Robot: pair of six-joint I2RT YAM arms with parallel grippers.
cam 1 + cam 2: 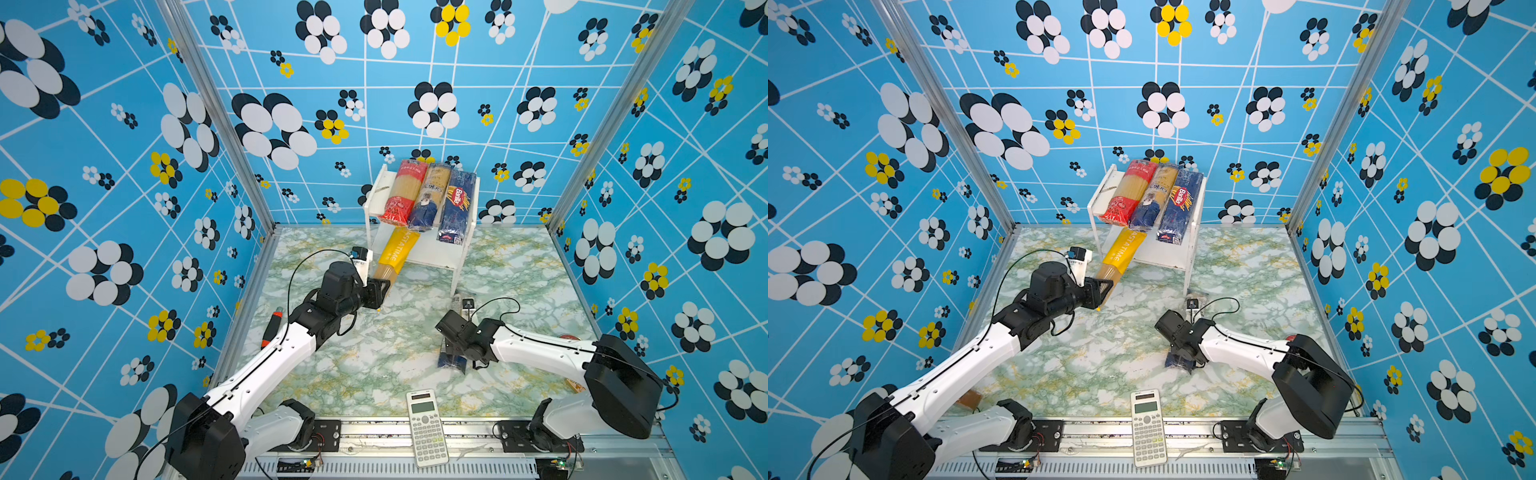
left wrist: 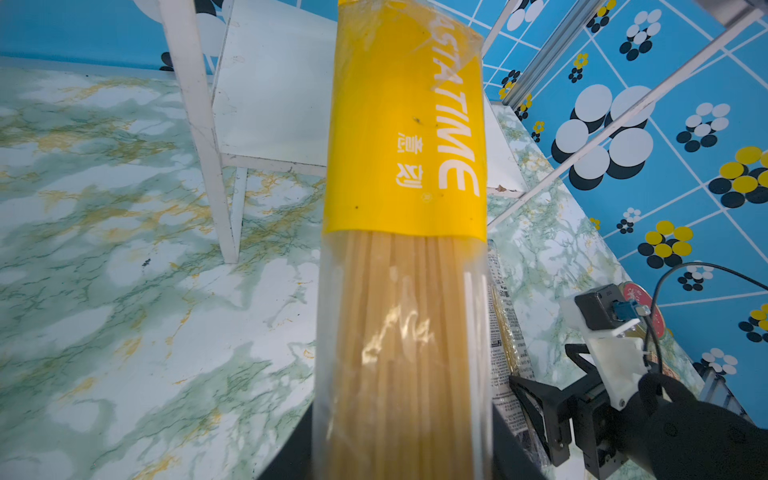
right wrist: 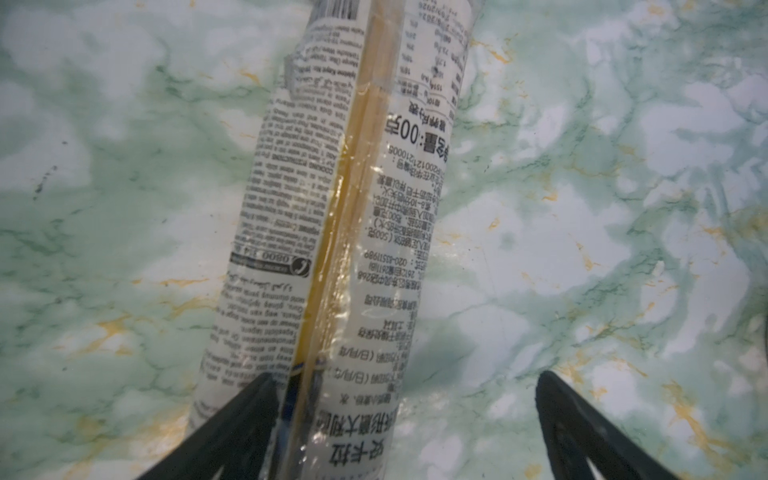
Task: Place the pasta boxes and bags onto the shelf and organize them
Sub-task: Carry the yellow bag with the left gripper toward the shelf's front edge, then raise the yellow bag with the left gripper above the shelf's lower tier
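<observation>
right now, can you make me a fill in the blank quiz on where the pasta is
The shelf carries ___ packs on its top tier.
The yellow bag, held by the left gripper, points into the ___ tier.
The right gripper hangs with jaws ___ over a clear bag on the table.
Missing: three; lower; open.

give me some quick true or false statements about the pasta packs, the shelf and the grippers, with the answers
1. The left gripper is shut on the yellow bag. True.
2. The shelf holds four packs on its top tier. False: three lie there, the red-ended bag, a navy-ended bag and the Barilla box.
3. The right gripper is open over a clear pack lying on the table. True.
4. The calculator sits on the shelf's lower tier. False: it lies at the table's front edge.
</observation>
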